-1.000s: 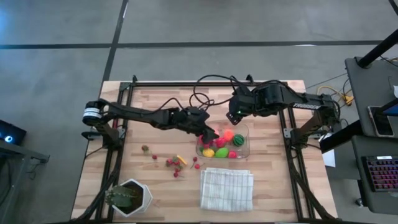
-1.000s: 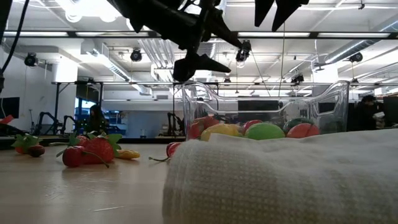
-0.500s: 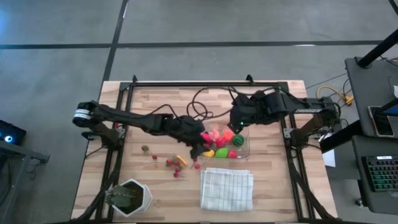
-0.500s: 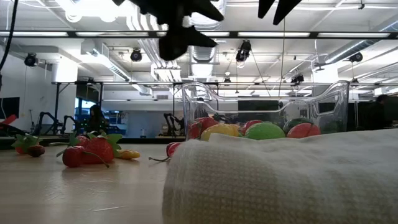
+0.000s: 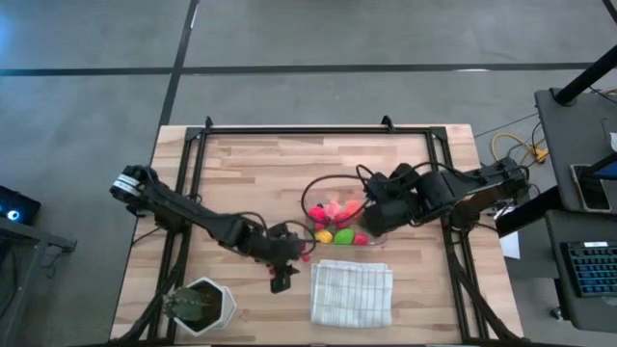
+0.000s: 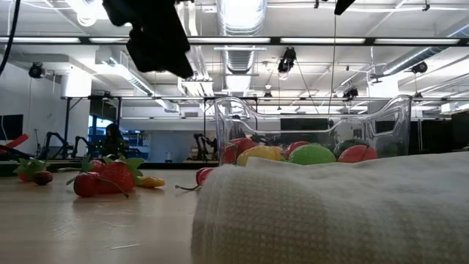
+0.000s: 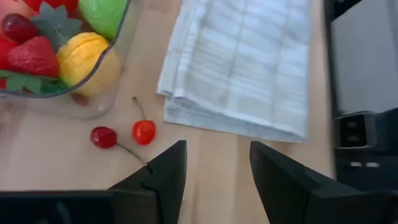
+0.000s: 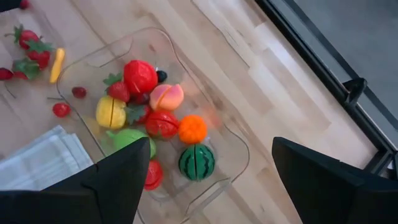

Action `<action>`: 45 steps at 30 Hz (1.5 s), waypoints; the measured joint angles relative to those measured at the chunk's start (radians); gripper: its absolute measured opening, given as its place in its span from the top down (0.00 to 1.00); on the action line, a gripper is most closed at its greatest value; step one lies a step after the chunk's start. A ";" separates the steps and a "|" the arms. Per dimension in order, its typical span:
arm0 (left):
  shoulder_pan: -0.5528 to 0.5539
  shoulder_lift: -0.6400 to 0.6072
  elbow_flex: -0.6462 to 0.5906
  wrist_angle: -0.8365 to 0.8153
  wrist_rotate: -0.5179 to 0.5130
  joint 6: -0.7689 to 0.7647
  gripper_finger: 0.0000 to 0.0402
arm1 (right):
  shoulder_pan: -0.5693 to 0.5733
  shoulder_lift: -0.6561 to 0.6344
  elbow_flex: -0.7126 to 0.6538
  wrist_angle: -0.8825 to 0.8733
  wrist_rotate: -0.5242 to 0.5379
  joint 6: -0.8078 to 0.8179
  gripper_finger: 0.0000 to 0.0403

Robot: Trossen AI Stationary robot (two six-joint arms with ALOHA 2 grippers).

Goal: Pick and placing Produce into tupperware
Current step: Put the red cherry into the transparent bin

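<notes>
The clear tupperware [image 5: 310, 224] stands mid-table and holds several pieces of produce [image 8: 163, 121]: pink, orange, yellow, green and a striped dark green ball. Two red cherries [image 7: 124, 134] lie on the wood beside its near left corner. More loose produce [image 8: 31, 50], strawberries and a yellow piece, lies further left. My left gripper [image 5: 282, 281] hangs open above the table, just left of the folded white cloth [image 5: 352, 292], nothing between its fingers [image 7: 168, 174]. My right gripper [image 5: 371, 218] hovers open over the tupperware's right side, clear of the produce.
The white cloth [image 7: 242, 68] lies near the front edge, right of my left gripper. A potted green plant in a white hexagonal pot [image 5: 200, 305] stands at the near left corner. A black frame [image 5: 289, 128] and cables border the table.
My left gripper has swung from above the tupperware's left side toward the table's near edge, rolling as it went, and now hangs left of the cloth. My right gripper has moved toward the near edge, from beyond the tupperware's far rim to above its right side.
</notes>
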 joint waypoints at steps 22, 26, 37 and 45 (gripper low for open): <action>0.004 0.183 0.002 0.092 -0.070 0.218 0.60 | 0.020 0.000 -0.031 -0.003 -0.007 0.087 0.18; 0.006 0.190 0.002 0.092 -0.095 0.260 0.60 | 0.019 0.000 -0.031 -0.002 -0.007 0.095 0.18; 0.024 0.293 0.002 0.088 -0.111 0.255 0.60 | 0.019 0.000 -0.031 0.002 -0.007 0.095 0.18; 0.026 0.287 0.007 0.094 -0.113 0.253 0.60 | 0.019 0.000 -0.031 0.003 -0.007 0.113 0.18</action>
